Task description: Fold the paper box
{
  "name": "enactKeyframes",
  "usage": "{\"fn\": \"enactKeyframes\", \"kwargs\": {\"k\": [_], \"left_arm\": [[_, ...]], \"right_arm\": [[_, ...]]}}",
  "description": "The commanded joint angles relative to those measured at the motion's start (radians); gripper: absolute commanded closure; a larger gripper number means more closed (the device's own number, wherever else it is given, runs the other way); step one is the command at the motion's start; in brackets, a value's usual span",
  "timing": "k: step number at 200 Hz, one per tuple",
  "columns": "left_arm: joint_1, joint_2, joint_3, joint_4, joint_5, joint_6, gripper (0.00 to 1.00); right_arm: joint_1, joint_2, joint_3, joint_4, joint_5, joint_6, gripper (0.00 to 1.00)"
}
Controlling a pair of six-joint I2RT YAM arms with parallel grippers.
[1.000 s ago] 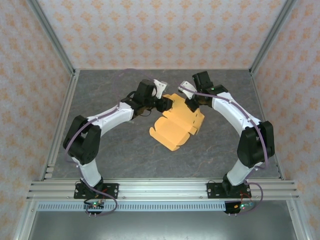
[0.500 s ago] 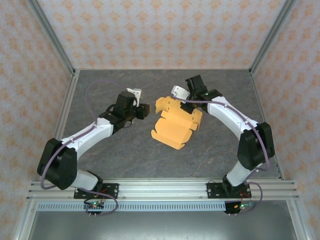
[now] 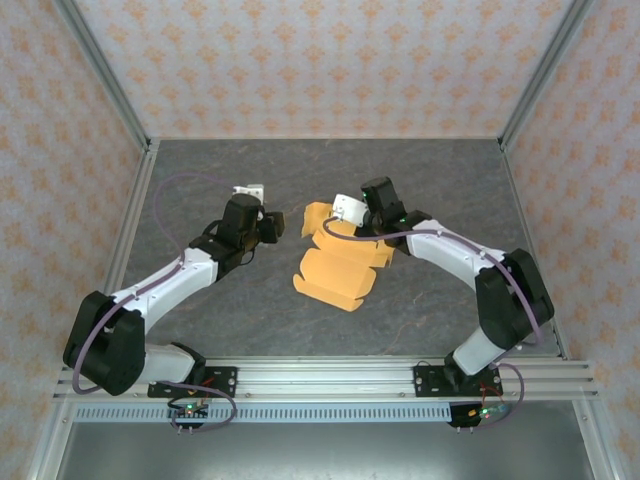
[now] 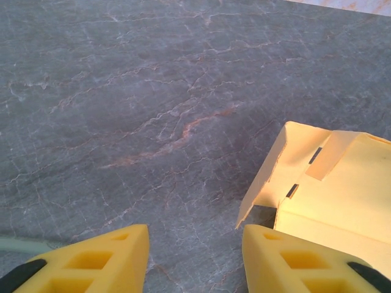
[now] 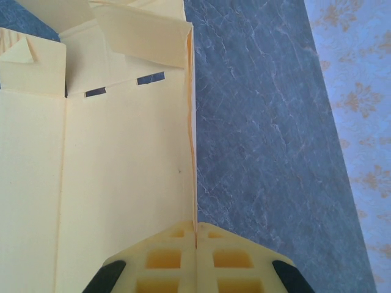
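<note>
The grey marbled table [image 3: 420,310] is sitting between patterned walls, with both arms reaching in from its near edge. Toward the middle, the box [image 3: 335,268] is lying as a half-formed sheet, its near flap flat and its far-left flap tilting up. The left gripper [image 3: 272,225] is backing away. A second ago it was at that far-left corner, and now it is hanging beside the card with a gap, its fingers [image 4: 91,262] apart and empty. The right gripper [image 3: 338,222] is keeping its fingers [image 5: 165,256] pressed together on the box's far edge, and it has been bringing the card nearer. The raised flap seems to be holding unaided, but most of the folding is still waiting.
</note>
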Motion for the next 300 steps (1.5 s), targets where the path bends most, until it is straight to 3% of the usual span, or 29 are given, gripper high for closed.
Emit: {"fn": "enactKeyframes", "kwargs": {"k": [1,59,149,237,300], "left_arm": [[0.004,-0.026,-0.022,0.032,-0.036,-0.019,0.55],[0.005,0.005,-0.034,0.100,0.051,0.031,0.52],[0.008,0.090,-0.010,0.156,0.041,0.015,0.52],[0.011,0.115,0.012,0.148,0.027,0.013,0.52],[0.020,0.168,0.028,0.189,0.140,0.076,0.50]], "right_arm": [[0.020,-0.036,-0.047,0.128,0.075,-0.022,1.00],[0.045,-0.075,-0.176,0.324,0.154,-0.085,1.00],[0.082,-0.054,-0.285,0.634,0.243,-0.273,1.00],[0.100,-0.009,-0.347,0.714,0.236,-0.293,1.00],[0.109,0.014,-0.372,0.734,0.239,-0.281,1.00]]}}
